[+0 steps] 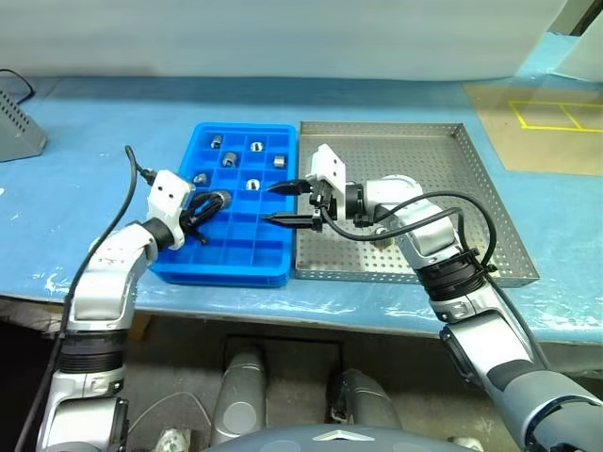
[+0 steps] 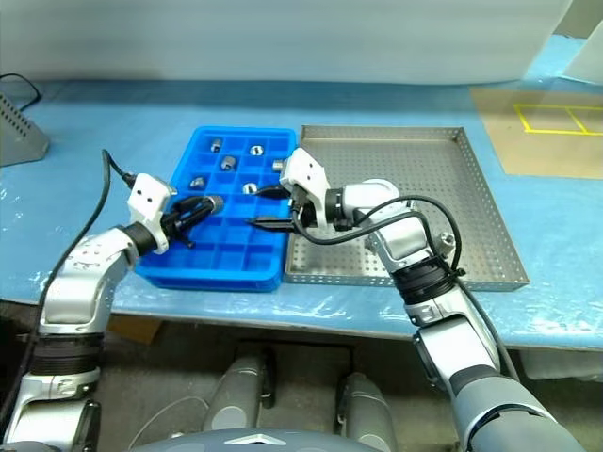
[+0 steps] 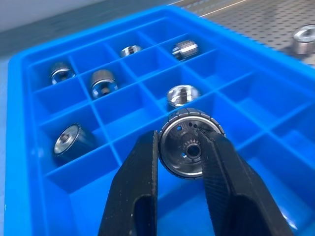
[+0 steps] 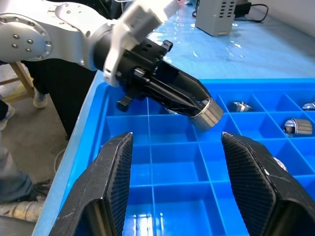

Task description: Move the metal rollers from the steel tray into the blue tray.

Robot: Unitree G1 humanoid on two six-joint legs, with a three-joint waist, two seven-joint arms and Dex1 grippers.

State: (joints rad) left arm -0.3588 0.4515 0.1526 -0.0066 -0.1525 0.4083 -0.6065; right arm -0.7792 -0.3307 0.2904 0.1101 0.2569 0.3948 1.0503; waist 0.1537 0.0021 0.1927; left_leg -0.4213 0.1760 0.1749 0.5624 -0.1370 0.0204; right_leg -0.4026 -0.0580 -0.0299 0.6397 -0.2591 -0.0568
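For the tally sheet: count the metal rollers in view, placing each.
9. Six rollers lie in blue tray compartments; one gripped by the left end effector; two sit on the steel tray. More may hide behind the right arm.

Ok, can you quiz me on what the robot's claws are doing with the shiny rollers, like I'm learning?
1. True or false: the left claw is holding a metal roller.
2. The right claw is: A) open and empty, B) shut on a roller, C) resting on the floor.
3. Fill in: ___ rollers lie loose in the blue tray compartments.

Key: 1 true. 2 A. 3 six.
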